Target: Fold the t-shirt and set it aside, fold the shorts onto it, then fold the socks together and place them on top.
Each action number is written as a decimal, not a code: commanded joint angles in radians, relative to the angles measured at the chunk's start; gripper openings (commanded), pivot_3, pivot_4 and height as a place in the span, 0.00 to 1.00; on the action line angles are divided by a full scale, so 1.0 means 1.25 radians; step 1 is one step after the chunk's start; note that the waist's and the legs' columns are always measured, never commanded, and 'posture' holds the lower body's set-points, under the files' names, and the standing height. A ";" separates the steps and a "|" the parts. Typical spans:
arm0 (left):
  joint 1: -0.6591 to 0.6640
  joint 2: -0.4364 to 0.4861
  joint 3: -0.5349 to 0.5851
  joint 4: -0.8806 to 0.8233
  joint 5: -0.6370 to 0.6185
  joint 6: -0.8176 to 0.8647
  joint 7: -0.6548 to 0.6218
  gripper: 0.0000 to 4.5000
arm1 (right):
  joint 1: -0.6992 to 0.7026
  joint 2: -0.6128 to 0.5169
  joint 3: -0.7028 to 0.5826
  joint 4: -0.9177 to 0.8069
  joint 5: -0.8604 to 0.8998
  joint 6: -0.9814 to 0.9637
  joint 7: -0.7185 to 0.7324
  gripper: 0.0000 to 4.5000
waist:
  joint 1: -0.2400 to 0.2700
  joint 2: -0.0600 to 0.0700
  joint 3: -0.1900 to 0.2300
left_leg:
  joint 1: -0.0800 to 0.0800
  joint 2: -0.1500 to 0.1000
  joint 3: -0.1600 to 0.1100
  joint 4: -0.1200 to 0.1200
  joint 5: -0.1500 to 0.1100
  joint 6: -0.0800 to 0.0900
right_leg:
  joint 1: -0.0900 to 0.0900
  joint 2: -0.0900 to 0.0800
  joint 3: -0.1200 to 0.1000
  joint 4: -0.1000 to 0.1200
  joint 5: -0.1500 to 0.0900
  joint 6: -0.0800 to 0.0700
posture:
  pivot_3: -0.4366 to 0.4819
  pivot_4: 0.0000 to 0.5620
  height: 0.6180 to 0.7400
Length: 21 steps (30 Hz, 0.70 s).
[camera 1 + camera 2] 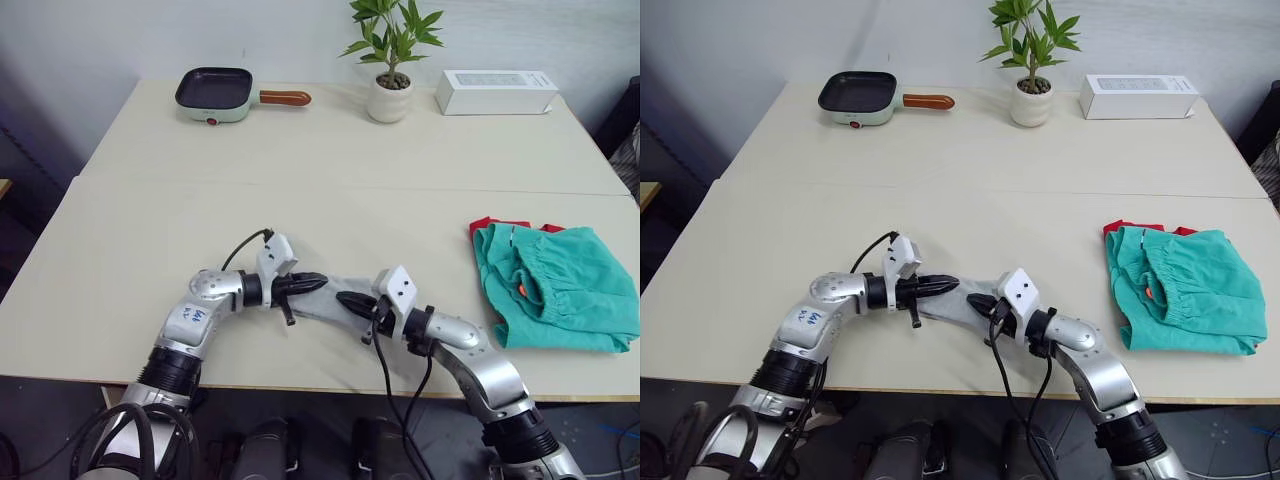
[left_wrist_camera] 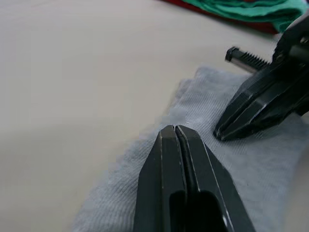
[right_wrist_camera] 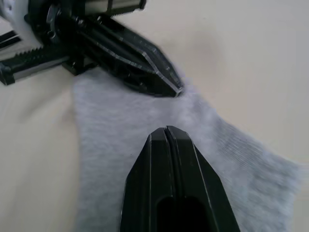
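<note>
**Op:** I see the socks lying flat near the front edge of the desk, between the two tools. They read as one grey strip. Long axis runs roughly left to right across the desk, slightly skewed, the left end a little farther from me than the right. I cannot tell which end is toe and which is cuff.

**Log:** Tool states?

**Op:** Left tool is clenched, fingers pressed together with no fabric between them, tip resting over the left end of the socks. Right tool is likewise clenched on nothing, tip over the knit near the middle. The two tips point toward each other and sit near one another, not touching.

**Log:** Other garments?

**Op:** The shorts lie folded at the right side of the desk, well apart from the socks, waistband gathered toward the left. The t-shirt is underneath, only a red edge showing at the far left corner of the shorts.

**Log:** Background?

**Op:** A small pan, a potted plant and a white box along the far side.
</note>
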 commanded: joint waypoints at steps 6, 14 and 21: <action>0.063 -0.008 0.113 -0.039 -0.031 -0.113 0.060 0.00 | 0.040 -0.043 -0.137 0.011 0.062 -0.037 0.046 0.00 | -0.001 0.000 0.000 | 0.008 0.001 -0.002 -0.002 -0.002 -0.001 | 0.008 -0.002 0.004 -0.002 0.000 0.000 | 0.48 0.27 1.00; 0.035 0.078 0.268 -0.141 -0.292 0.203 -0.002 0.00 | -0.073 -0.043 -0.117 -0.039 0.147 0.023 0.156 0.00 | -0.010 0.000 0.000 | 0.007 0.002 -0.002 -0.002 -0.002 -0.002 | 0.007 -0.001 0.003 -0.002 0.000 0.000 | 0.48 0.27 1.00; -0.054 0.216 0.332 -0.039 -0.408 0.660 0.080 0.28 | -0.169 -0.032 0.022 0.053 0.053 0.028 0.217 0.00 | -0.018 0.000 0.000 | 0.007 0.002 -0.004 -0.002 -0.002 -0.002 | 0.008 0.000 0.001 0.000 0.000 0.000 | 0.48 0.27 1.00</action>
